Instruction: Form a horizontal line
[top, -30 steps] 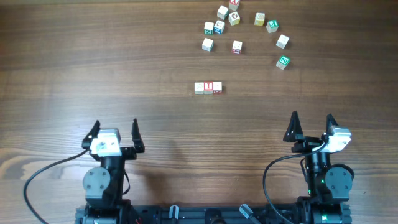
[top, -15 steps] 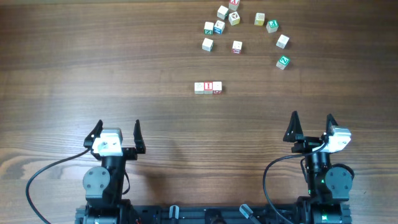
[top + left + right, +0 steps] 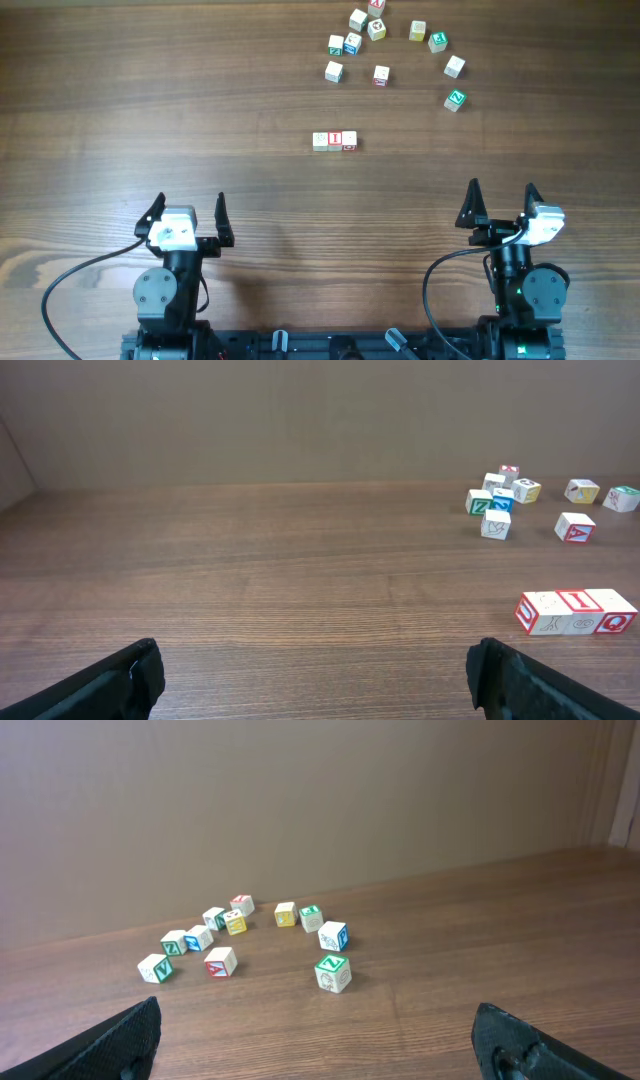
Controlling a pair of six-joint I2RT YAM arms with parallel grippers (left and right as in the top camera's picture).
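Worktop: brown wood-grain surface filling the overhead view.
Left end effector: near the bottom edge, on the left; fingers spread wide, holding nothing.
Right end effector: near the bottom edge, on the right; fingers spread wide, holding nothing.
Scattered cubes: loose cluster of small letter cubes at the top, right of centre, well apart from both end effectors.
Horizontal line: three tiny pale cubes touching side by side near the centre, between the cluster and the end effectors.
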